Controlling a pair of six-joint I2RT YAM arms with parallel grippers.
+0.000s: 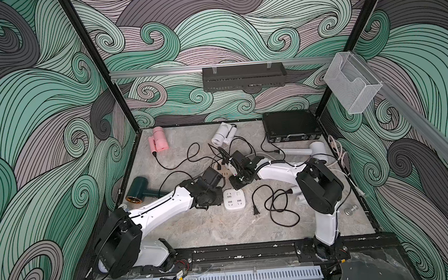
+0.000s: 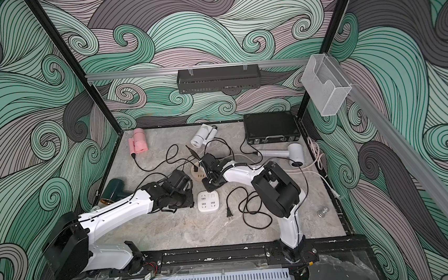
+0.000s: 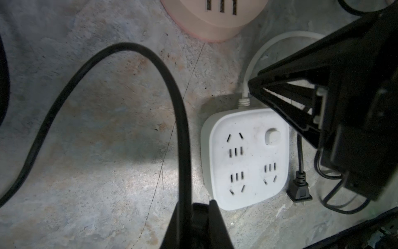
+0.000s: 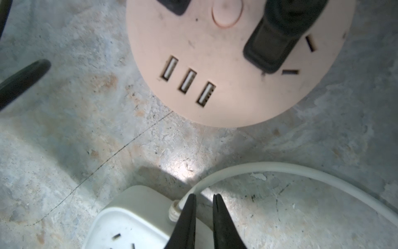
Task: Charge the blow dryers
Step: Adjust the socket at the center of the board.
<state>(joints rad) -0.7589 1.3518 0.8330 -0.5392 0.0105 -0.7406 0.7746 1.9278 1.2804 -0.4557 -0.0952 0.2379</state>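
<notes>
The blow dryers [image 2: 294,150] lie scattered over the desk [image 1: 224,233], and no tool holds any of them. The pink dryer [image 1: 160,141] and a folded white dryer [image 1: 224,135] are at the back, and a grey-white dryer [image 1: 315,150] is on the right. The dark green dryer [image 1: 139,192] is on the left, and a fifth white dryer [image 1: 296,192] is mostly hidden behind the right arm.

Two black plugs sit in the round peach socket hub [image 4: 226,64]. The square white socket hub [image 3: 245,159] has every socket free, and a loose plug [image 3: 299,189] lies just beside it.

The left tool [image 3: 196,204] is clamped on a black cord [image 3: 181,129], which seems to run back to the dark green dryer. I cannot tell whether the plug itself sits between the fingers. The right tool [image 4: 204,197] is narrow, almost closed and empty, and it hangs over the white hub's edge beside its white cable [image 4: 280,170].

The step in hand looks like seating the held cord's plug in the white hub. To do it well:
- Grip at the plug body rather than up the cord, so the prongs cannot swing.
- Turn the two prongs parallel to a straight two-slot socket, not the slanted pair.
- Centre over the slots, then press straight down.
- Keep slack in the loop so it does not drag the light hub.
- Rest the right tool on the hub's rim, clear of its button, so the hub does not slide.
</notes>
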